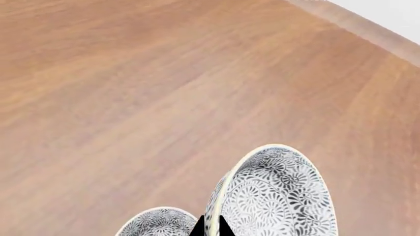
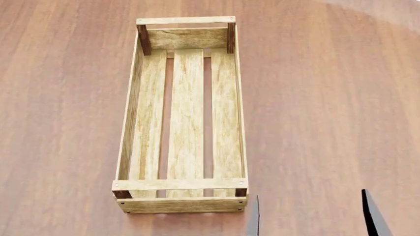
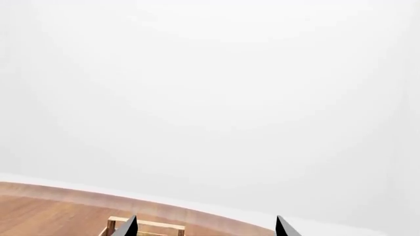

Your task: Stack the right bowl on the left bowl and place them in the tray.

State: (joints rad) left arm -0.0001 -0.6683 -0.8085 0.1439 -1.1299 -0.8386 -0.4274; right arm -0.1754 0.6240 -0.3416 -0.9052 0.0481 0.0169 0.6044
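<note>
In the left wrist view my left gripper [image 1: 211, 229] is shut on the rim of a grey flower-patterned bowl [image 1: 279, 196], which hangs tilted on edge over the table. A second bowl [image 1: 157, 223] of the same pattern shows beside it; I cannot tell whether the two touch. Neither bowl nor the left gripper appears in the head view. The tray [image 2: 187, 189], a long light-wood crate, lies empty in the middle of the table. My right gripper [image 2: 312, 219] stands open just right of the tray's near end, with nothing between its fingers. Its wrist view shows the open gripper [image 3: 205, 228] and the tray's end [image 3: 145, 225].
The brown wooden table [image 2: 328, 108] stretches on all sides of the tray. Its curved edge [image 1: 367, 29] runs past the bowls, with white floor or wall beyond. A white wall [image 3: 210, 98] fills most of the right wrist view.
</note>
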